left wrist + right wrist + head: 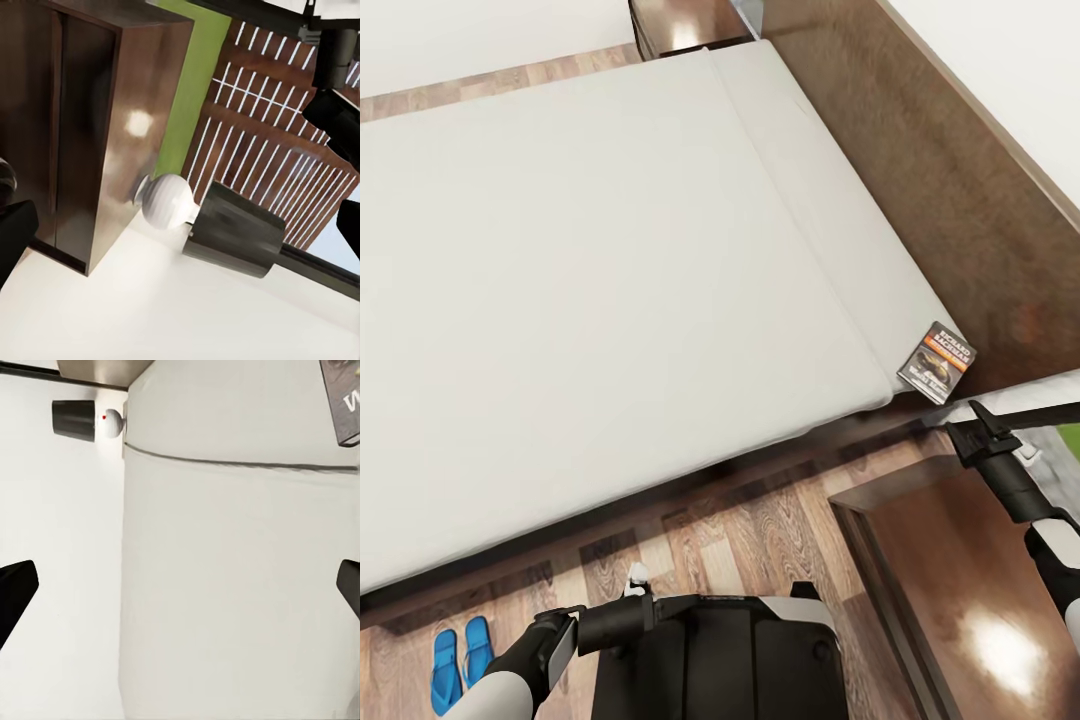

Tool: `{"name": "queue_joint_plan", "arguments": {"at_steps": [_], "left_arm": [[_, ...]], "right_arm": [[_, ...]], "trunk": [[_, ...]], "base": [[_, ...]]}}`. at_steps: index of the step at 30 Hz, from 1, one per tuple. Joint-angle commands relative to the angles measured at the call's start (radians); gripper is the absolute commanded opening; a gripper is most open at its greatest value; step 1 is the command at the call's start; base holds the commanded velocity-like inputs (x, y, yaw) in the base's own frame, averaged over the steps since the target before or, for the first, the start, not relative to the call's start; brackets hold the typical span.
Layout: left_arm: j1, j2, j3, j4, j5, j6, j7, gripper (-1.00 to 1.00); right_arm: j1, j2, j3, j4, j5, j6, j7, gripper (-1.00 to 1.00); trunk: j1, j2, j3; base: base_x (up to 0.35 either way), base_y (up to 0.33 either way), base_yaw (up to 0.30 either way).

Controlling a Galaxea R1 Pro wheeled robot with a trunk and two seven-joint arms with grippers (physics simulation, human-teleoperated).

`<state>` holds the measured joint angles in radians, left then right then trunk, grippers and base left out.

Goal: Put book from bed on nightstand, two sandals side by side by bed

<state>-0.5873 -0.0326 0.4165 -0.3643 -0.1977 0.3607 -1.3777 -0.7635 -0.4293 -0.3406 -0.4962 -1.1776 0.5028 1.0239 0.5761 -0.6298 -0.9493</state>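
Observation:
The book (937, 362), dark-covered with an orange band, lies flat at the near corner of the bed's pale mattress (610, 260), against the dark headboard (920, 190). My right gripper (973, 418) hovers just short of it, over the gap between bed and nightstand (960, 590). In the right wrist view its fingers (15, 592) stand wide apart and open above the mattress (225, 585), with the book (345, 397) at the frame's corner. The two blue sandals (460, 660) lie side by side on the floor by the bed. My left gripper (645, 607) is open and empty by my trunk.
A second nightstand (680, 25) stands beyond the bed's far side. The left wrist view takes in the near nightstand (112, 127), a slatted fence (262, 142) and a lamp with a round white base and a dark shade (225, 221). Wood floor (740, 530) runs between bed and robot.

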Motion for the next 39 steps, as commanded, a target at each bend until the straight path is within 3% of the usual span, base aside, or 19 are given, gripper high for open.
{"name": "queue_joint_plan", "arguments": {"at_steps": [1, 39], "left_arm": [[0.0, -0.001, 0.008, -0.002, -0.01, 0.011, -0.006, 1.0], [0.0, -0.005, 0.008, -0.001, -0.011, 0.014, -0.006, 1.0]], "right_arm": [[0.0, 0.0, 0.0, 0.001, -0.006, 0.008, 0.001, 1.0], [0.0, 0.001, 0.002, -0.001, -0.007, 0.008, 0.001, 1.0]], "trunk": [[0.004, -0.008, -0.004], [0.15, -0.274, -0.123]], "base": [[0.0, 0.0, 0.0], [0.0, 0.0, 0.0]]}}
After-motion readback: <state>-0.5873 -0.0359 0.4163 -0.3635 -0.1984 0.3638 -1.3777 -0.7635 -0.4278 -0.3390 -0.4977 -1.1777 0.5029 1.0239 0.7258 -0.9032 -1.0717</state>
